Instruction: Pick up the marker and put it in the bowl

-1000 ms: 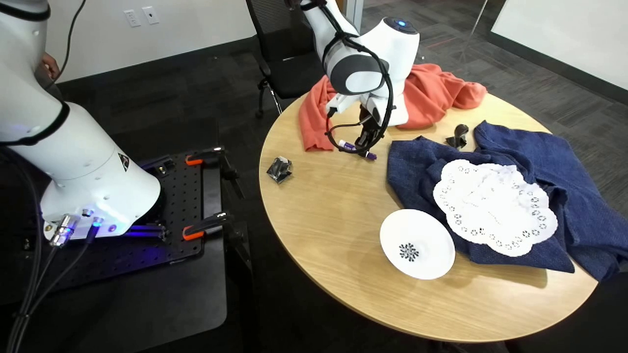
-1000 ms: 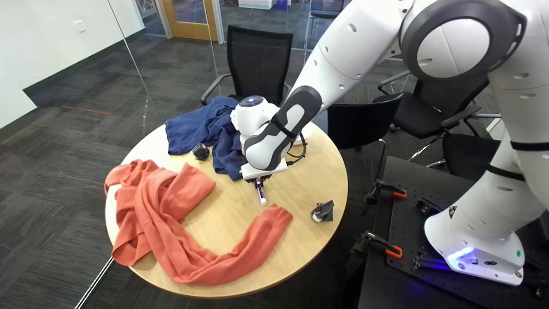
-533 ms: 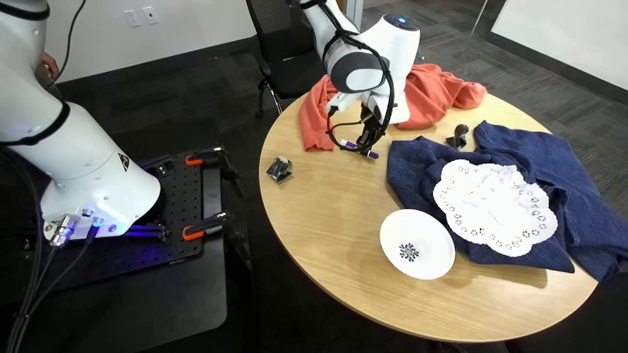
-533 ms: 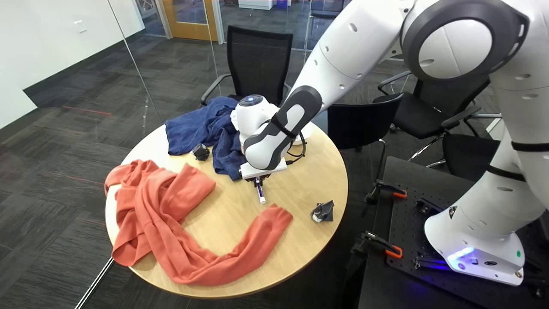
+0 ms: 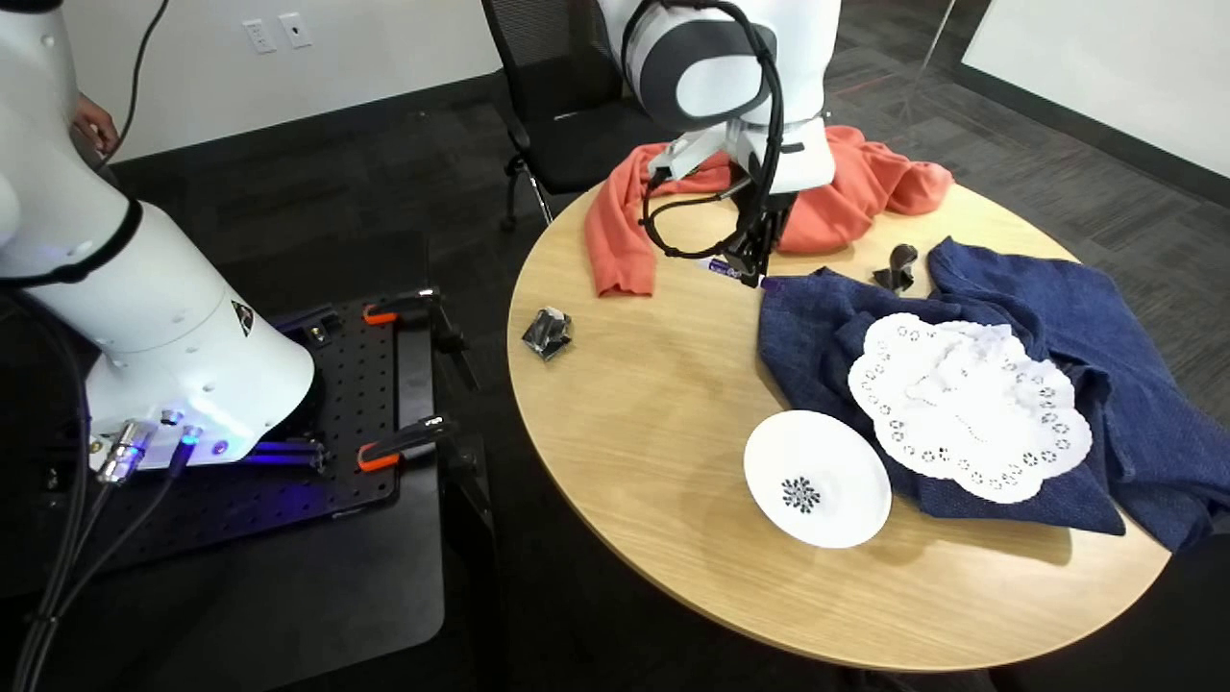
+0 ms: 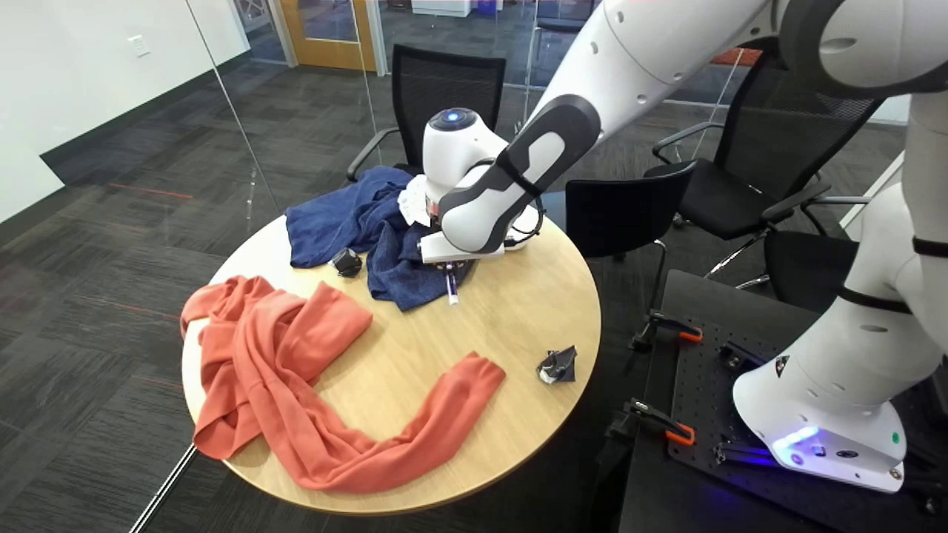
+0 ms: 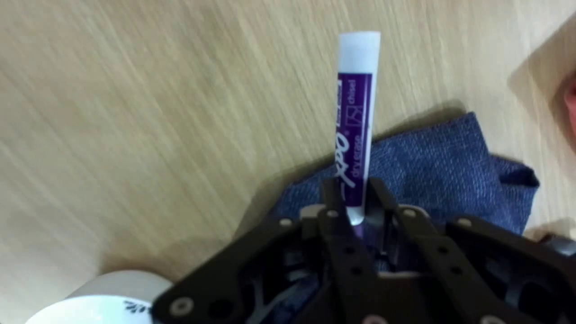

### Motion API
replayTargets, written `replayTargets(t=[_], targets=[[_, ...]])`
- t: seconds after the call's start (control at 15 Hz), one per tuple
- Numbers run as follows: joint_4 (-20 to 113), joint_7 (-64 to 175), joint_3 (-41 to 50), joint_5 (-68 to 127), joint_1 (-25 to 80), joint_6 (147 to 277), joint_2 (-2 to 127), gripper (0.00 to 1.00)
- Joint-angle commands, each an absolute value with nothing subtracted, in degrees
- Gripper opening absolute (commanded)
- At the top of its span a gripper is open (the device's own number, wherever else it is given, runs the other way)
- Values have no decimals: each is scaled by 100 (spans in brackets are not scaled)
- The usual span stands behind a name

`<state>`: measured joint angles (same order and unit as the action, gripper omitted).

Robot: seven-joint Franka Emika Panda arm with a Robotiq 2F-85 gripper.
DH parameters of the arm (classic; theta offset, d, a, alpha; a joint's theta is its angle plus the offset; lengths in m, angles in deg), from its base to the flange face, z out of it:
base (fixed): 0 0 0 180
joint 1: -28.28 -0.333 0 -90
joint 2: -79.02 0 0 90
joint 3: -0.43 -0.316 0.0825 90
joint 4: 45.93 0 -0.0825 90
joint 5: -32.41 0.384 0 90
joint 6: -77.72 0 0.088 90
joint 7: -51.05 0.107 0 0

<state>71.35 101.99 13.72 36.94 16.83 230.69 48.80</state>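
The marker, purple with a white end, is held in my gripper in the wrist view (image 7: pixel 355 112). It also shows in both exterior views (image 5: pixel 721 268) (image 6: pixel 452 289). My gripper (image 7: pixel 354 193) is shut on it near the cap end, and its white end points away from the gripper. The cap is mostly hidden between the fingers. The gripper (image 5: pixel 752 269) holds the marker above the table, by the edge of the denim cloth. The bowl (image 5: pixel 836 461), white with a dark flower pattern, stands apart from the gripper. Its rim shows at the lower left of the wrist view (image 7: pixel 121 281).
A dark blue denim cloth (image 5: pixel 1134 327) lies beside the bowl with a white doily (image 5: pixel 971 404) on it. An orange cloth (image 6: pixel 274 385), a squat dark object (image 6: pixel 346 262) and a crumpled black wrapper (image 6: pixel 557 364) lie on the round table (image 5: pixel 653 413).
My gripper has risen from the table with the marker in it. It has moved toward the denim cloth. The bowl and cloths have not moved.
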Motion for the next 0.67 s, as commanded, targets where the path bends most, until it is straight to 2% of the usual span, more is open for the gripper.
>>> replayTargets(t=[0.0,0.47,0.53,0.6], targets=[[7767,11035,1914,3079,1411,23129,5587,5],[8200,12304,2213,1690,1429,22857,6259,5],[7914,12073,1986,1842,1732,23010,5912,19],[7968,12172,1974,1733,1735,22985,5981,19]])
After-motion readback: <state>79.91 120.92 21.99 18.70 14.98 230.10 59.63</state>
